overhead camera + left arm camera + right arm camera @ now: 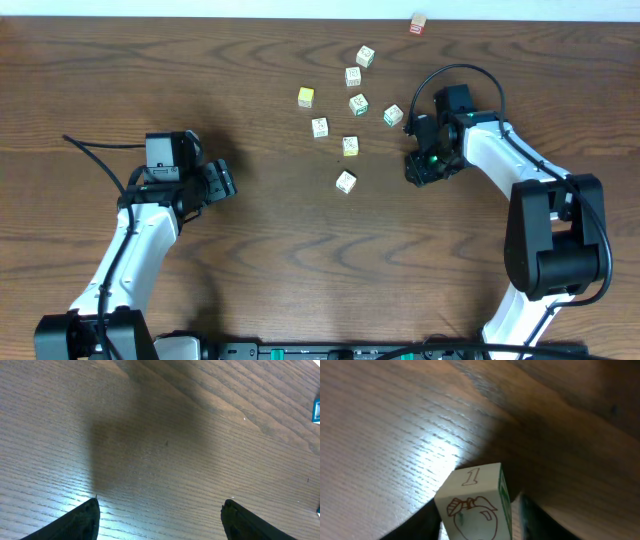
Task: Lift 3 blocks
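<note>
Where the fingers [535, 525] flank it, whitish block [475, 505], red-drawn apple, numeral 1.

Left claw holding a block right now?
No, the left claw is open in its wrist view, with only bare table between its fingers.

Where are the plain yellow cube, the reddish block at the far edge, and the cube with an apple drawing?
yellow cube [305, 97], overhead view, its top face.
reddish block [418, 24], overhead view, its top face.
apple cube [472, 512], right wrist view, the face with the apple.
</note>
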`<state>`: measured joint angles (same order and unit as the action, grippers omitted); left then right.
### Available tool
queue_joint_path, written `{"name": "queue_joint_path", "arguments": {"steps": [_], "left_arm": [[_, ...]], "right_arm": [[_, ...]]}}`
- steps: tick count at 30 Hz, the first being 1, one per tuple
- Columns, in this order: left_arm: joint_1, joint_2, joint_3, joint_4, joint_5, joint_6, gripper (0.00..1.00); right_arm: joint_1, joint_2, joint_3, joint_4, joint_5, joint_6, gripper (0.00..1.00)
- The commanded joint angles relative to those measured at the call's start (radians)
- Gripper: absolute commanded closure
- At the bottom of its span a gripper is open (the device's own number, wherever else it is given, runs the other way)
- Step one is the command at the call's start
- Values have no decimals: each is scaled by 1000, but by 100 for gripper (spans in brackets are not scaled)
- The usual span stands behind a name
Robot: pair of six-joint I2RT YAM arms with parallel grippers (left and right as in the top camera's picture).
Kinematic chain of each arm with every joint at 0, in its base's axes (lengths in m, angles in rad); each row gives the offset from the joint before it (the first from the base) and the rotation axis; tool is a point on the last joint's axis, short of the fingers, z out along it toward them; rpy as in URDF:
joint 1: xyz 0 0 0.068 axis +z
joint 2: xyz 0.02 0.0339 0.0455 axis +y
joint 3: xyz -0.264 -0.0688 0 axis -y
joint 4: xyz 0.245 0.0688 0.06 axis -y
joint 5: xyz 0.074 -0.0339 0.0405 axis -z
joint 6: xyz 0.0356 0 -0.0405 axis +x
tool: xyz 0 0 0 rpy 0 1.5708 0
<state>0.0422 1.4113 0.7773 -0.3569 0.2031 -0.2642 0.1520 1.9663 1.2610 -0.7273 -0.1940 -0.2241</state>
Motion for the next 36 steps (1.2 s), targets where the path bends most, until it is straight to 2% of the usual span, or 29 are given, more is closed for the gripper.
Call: {"name": "queue_joint_path", "arguments": {"steps": [1,9,12,15,19,29,36], "left_arm": [[-2,8,-8,-1,-14,9,22],[-2,8,-8,4,-14,9,22],[-2,8,-8,7,-14,9,23],[-2,8,-8,7,-14,9,23],[-2,8,-8,8,-14,8,23],[-3,8,-8,10,-13,4,23],[-3,8,-8,10,-13,4,23]], "right_arm": [[7,7,1,3,10,6,64],[7,1,2,-18,5,174,88],[11,1,2,-51,-53,218,96],[44,1,1,-98,-73,270,99],[111,1,1,-108,-72,307,97],[247,2,-2,-57,134,466,79],[258,2,-10,-121,136,622,92]]}}
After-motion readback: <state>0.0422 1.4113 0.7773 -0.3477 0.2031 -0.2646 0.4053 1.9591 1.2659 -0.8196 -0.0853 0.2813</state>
